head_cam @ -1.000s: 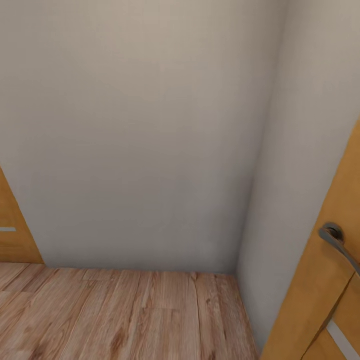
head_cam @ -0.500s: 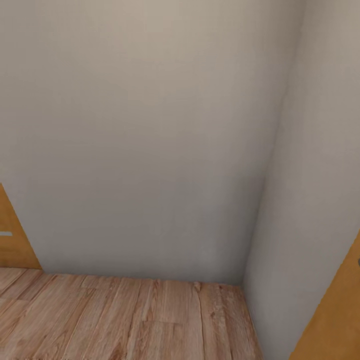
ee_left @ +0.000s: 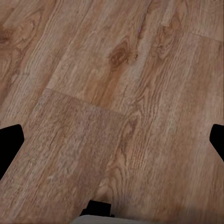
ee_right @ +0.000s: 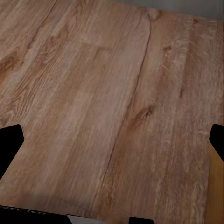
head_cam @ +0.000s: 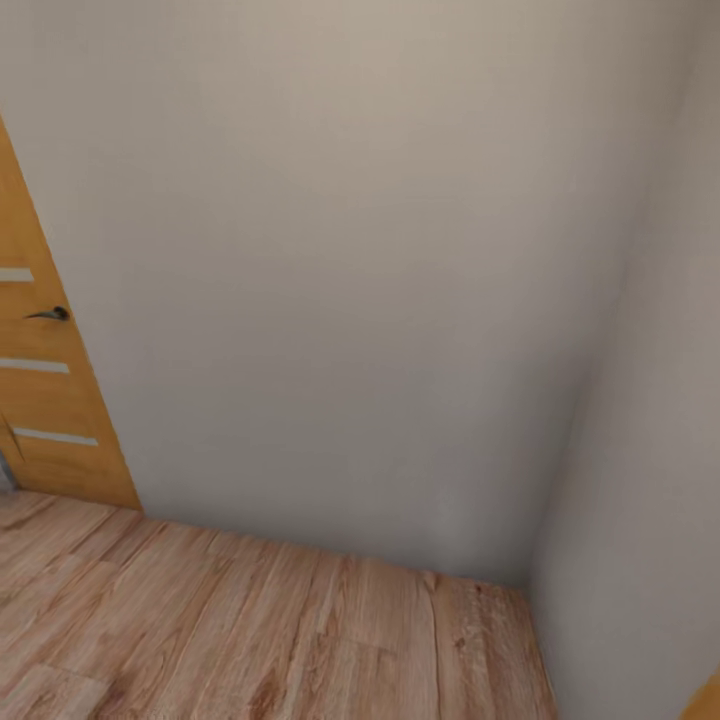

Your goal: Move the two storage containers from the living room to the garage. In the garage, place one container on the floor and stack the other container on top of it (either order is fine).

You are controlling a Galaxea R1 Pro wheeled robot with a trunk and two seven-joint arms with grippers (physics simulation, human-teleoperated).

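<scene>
Fingers of left gripper [ee_left: 112,140] and right gripper [ee_right: 112,140] spread wide, empty, over plank floor [head_cam: 250,640]. View swung left since earlier; orange door [head_cam: 45,400] came in. Still travelling.

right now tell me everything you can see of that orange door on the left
The door is orange-brown, wood-looking, and partly cut off by the head view's left edge. Three pale horizontal strips cross its face, and a dark lever handle sits between the top two. It looks shut or nearly so, leaning only through the camera's angle. Its right edge meets the pale grey wall; its foot meets the light wood plank floor.
</scene>
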